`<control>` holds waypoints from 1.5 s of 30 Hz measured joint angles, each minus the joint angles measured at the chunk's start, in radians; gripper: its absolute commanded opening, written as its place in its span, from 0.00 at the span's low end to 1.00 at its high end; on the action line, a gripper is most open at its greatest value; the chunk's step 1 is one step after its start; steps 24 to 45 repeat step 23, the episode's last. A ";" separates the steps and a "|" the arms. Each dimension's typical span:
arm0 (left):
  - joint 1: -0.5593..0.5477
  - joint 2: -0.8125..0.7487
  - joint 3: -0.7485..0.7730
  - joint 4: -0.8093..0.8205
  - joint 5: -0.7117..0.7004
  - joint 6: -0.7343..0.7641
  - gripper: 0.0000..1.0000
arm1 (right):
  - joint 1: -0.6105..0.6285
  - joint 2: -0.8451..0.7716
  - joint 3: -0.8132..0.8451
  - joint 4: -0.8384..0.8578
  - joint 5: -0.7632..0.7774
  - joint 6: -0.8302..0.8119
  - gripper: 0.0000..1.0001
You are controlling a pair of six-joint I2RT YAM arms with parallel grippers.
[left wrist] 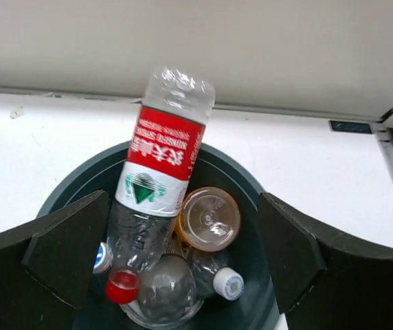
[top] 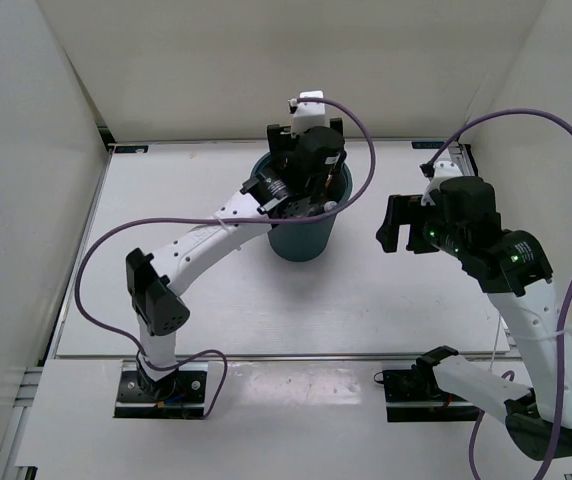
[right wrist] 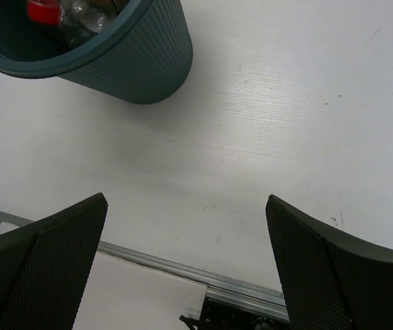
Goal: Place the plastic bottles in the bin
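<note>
The left jaws stand wide open over the bin [left wrist: 248, 227] and hold nothing. The red-label bottle [left wrist: 161, 172] sits between the two pads without touching either. It is upside down, with its red cap down among the others and its base standing well above the far rim, apparently leaning on it. I cannot tell whether it is at rest or dropping.

Below it lie the orange bottle [left wrist: 209, 218], a clear bottle with a white cap [left wrist: 227, 283], another clear one [left wrist: 165, 289] and a blue cap [left wrist: 102, 258] at the left wall. All five seem to be in the bin, so the task looks essentially done.

The right jaws are also fully spread and empty, hanging over bare tabletop [right wrist: 272, 117] near the bin's right side.

The main risk is the tall bottle. It stands proud of the rim, so a pad or the wrist brushing it on the way out could lever it onto the tabletop. The bin looks light, and catching its rim could tip it and spill everything.
</note>
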 measured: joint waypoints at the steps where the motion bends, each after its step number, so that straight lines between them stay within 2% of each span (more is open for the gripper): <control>1: -0.013 -0.011 0.008 0.006 -0.012 0.009 1.00 | 0.000 -0.001 -0.008 0.001 0.001 0.002 1.00; 6: -0.048 -0.095 -0.006 0.010 -0.085 0.032 1.00 | 0.000 -0.002 -0.035 0.012 0.007 0.021 1.00; 9: -0.050 -0.186 -0.081 0.014 -0.159 0.039 1.00 | 0.000 -0.005 -0.048 0.023 0.028 0.047 1.00; 13: -0.048 -0.418 -0.331 0.010 -0.259 0.017 1.00 | -0.014 -0.014 -0.055 0.018 0.109 0.121 1.00; 16: -0.048 -0.652 -0.555 0.010 -0.303 -0.035 1.00 | -0.048 0.000 -0.055 0.010 0.129 0.128 1.00; 20: -0.042 -0.982 -0.840 -0.025 -0.348 -0.132 1.00 | -0.064 0.061 -0.048 -0.008 0.043 0.098 1.00; 22: -0.033 -1.070 -0.898 -0.117 -0.379 -0.236 1.00 | -0.060 0.082 -0.047 -0.008 -0.011 0.095 1.00; 23: -0.026 -1.088 -0.904 -0.190 -0.397 -0.311 1.00 | -0.059 0.084 -0.047 -0.009 -0.030 0.096 1.00; 45: -0.026 -1.088 -0.904 -0.190 -0.397 -0.311 1.00 | -0.059 0.084 -0.047 -0.009 -0.030 0.096 1.00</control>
